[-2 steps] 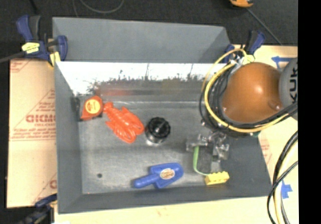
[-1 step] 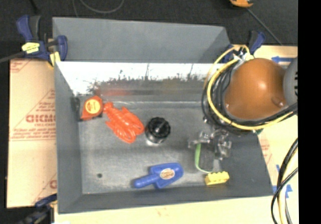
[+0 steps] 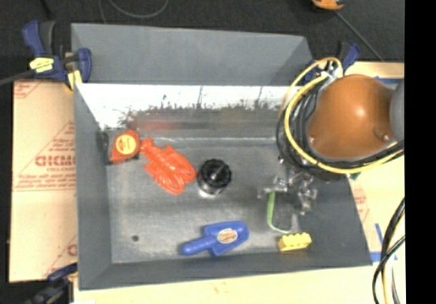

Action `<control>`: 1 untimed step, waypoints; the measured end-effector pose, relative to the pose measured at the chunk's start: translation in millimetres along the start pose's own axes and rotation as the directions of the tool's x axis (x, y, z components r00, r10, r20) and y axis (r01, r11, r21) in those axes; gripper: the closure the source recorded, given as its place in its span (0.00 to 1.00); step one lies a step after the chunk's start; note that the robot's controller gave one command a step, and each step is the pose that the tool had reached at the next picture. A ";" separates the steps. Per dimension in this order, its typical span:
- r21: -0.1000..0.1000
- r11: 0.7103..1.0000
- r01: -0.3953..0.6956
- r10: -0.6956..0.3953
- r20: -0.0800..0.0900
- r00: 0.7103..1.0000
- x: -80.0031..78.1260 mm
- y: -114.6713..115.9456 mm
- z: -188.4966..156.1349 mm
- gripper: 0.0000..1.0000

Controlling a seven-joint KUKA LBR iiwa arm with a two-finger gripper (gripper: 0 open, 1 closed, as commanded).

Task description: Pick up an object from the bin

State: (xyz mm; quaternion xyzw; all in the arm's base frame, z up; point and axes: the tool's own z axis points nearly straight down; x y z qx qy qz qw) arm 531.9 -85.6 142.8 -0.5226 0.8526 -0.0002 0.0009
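My gripper (image 3: 289, 202) reaches down at the right side of the bin floor, its metal fingers spread apart with nothing between them. A thin green loop (image 3: 271, 217) lies on the floor just under and left of the fingers. A small yellow toy brick (image 3: 293, 242) sits just below the gripper, near the front wall. A black and silver round knob (image 3: 214, 177) stands to the gripper's left, mid-bin.
An orange toy lobster (image 3: 167, 167) and an orange tape measure (image 3: 125, 147) lie at the back left. A blue handled tool with a round label (image 3: 214, 238) lies near the front wall. The arm's orange dome with yellow cables hangs over the bin's right wall.
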 end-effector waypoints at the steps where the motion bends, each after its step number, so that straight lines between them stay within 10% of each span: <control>1: -0.002 1.000 -0.001 0.001 0.000 1.000 0.0 0.3 -14.6 1.00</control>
